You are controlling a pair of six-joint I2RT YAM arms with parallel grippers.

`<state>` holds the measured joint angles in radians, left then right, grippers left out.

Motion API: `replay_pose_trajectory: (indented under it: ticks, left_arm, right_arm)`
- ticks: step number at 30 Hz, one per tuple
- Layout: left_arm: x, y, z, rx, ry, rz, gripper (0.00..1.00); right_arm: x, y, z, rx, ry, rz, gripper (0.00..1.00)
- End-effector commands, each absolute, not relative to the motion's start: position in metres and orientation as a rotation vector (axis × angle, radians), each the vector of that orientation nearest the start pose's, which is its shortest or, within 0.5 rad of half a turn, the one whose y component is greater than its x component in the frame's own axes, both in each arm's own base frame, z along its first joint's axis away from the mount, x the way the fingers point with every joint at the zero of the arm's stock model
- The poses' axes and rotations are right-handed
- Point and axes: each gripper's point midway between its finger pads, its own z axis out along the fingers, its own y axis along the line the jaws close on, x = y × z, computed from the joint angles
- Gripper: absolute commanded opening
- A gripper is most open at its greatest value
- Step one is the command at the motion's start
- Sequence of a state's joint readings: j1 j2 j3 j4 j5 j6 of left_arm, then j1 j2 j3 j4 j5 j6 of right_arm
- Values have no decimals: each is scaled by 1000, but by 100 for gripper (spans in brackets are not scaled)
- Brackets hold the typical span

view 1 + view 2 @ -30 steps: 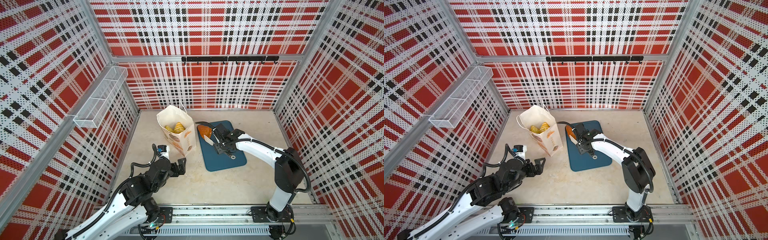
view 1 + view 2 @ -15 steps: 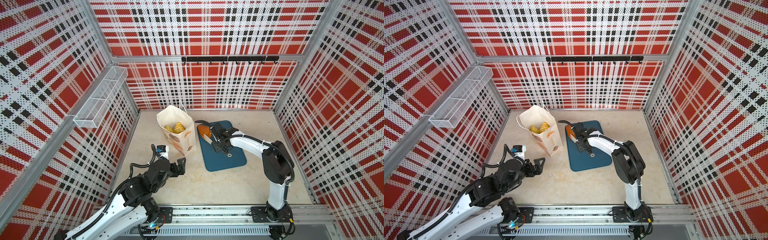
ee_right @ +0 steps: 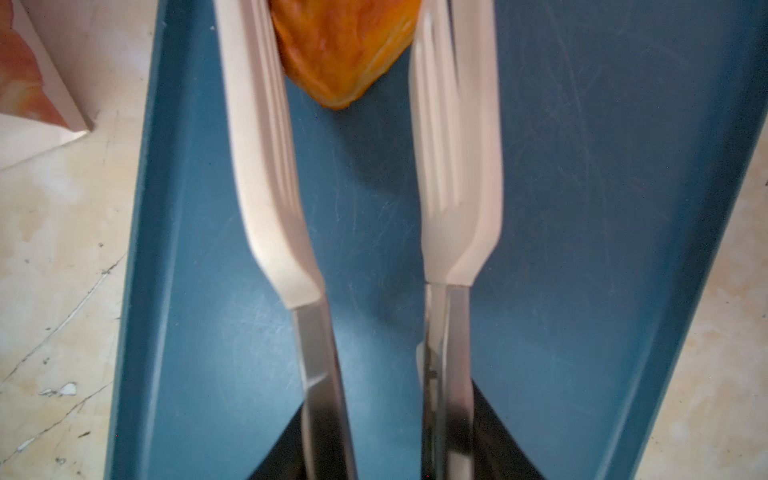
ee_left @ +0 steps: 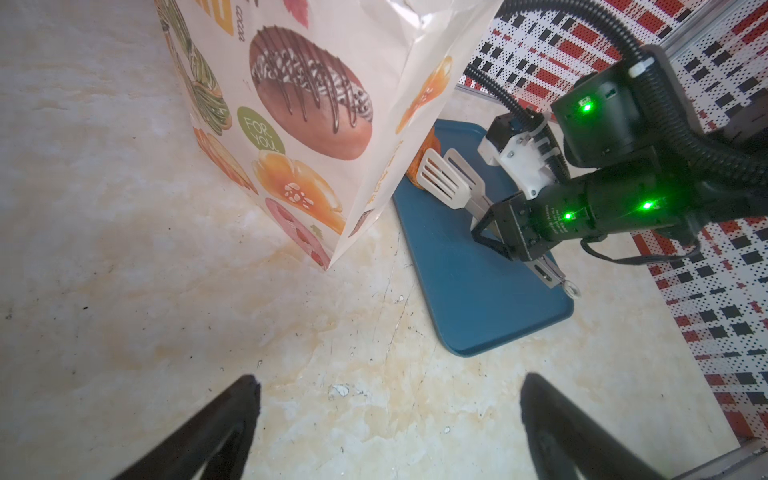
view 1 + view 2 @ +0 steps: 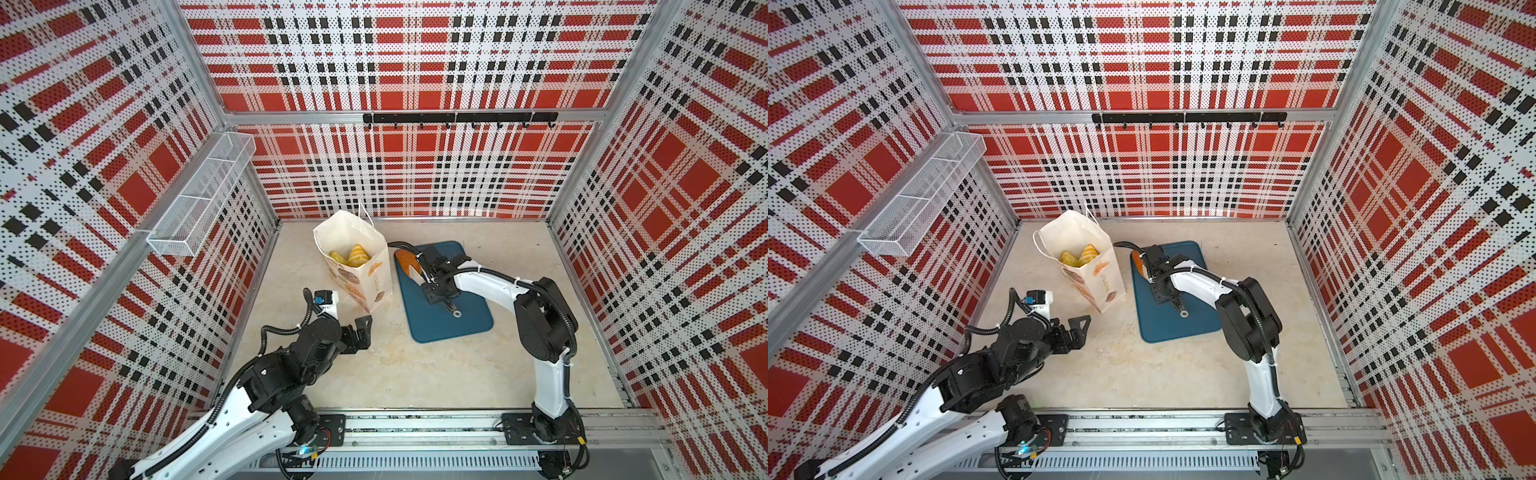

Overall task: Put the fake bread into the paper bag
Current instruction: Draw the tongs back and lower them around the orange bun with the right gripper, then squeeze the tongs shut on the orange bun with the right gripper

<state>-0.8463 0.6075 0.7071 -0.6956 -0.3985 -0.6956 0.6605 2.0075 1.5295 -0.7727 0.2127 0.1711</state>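
Steel tongs (image 3: 270, 166), two white slotted blades, sit clamped in the right end effector (image 4: 492, 226), flanking one orange-brown pastry (image 3: 345, 50) at the eleven-o'clock corner of the blue tray (image 3: 582, 208). At the tray's nine o'clock stands the paper bag (image 5: 365, 282), two yellow pastries (image 5: 358, 254) inside. At its six o'clock the left end effector (image 4: 388, 384) hangs spread wide above the tabletop (image 5: 415, 374).

The white paper bag with bread pictures (image 4: 332, 104) stands just beside the flat blue tray (image 4: 478, 299), where white-tipped metal tongs (image 4: 444, 178) are right by orange-brown bread (image 4: 427, 147).

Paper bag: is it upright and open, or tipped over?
Upright and open: the paper bag stands on its base, mouth up, yellow bread visible inside.
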Motion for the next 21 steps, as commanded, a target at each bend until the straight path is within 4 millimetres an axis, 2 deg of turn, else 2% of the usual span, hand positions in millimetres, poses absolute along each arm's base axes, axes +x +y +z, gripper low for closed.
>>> replay_pose_trajectory:
  ticks: [1, 10, 17, 21]
  left_arm:
    - [208, -130, 219, -89, 2140, -473, 99]
    - [208, -132, 217, -86, 2148, -476, 99]
    - [206, -132, 215, -92, 2152, -487, 99]
    - [206, -131, 214, -94, 2151, -486, 99]
  right_arm:
    - [389, 254, 76, -627, 2647, -72, 42]
    - [372, 230, 77, -640, 2672, -95, 30]
    - [354, 213, 79, -667, 2695, -110, 29]
    - [340, 205, 83, -686, 2698, -106, 33]
